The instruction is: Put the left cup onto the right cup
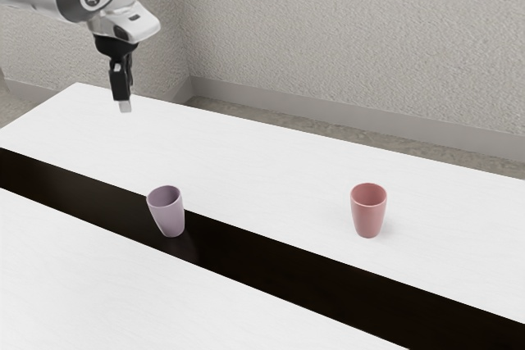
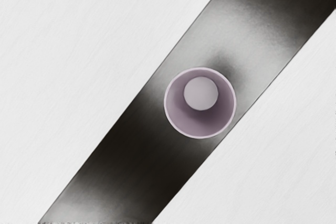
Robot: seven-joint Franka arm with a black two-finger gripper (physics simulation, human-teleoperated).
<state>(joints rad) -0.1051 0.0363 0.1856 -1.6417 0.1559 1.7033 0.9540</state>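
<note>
A pale purple cup [image 1: 166,210] stands on the dark strip [image 1: 271,264] that crosses the table, toward the exterior view's left. It stands upright. In the wrist view the purple cup [image 2: 199,102] is seen from straight above, mouth up and empty. A pink cup [image 1: 368,209] stands upright on the white tabletop toward the exterior view's right, well apart from the purple one. My gripper [image 1: 124,104] hangs high in the air, pointing down, far above the table and holding nothing.
The white table [image 1: 271,161] runs wide on both sides of the dark strip. A grey wall [image 1: 353,30] and its baseboard close off the back, beyond the table's far edge.
</note>
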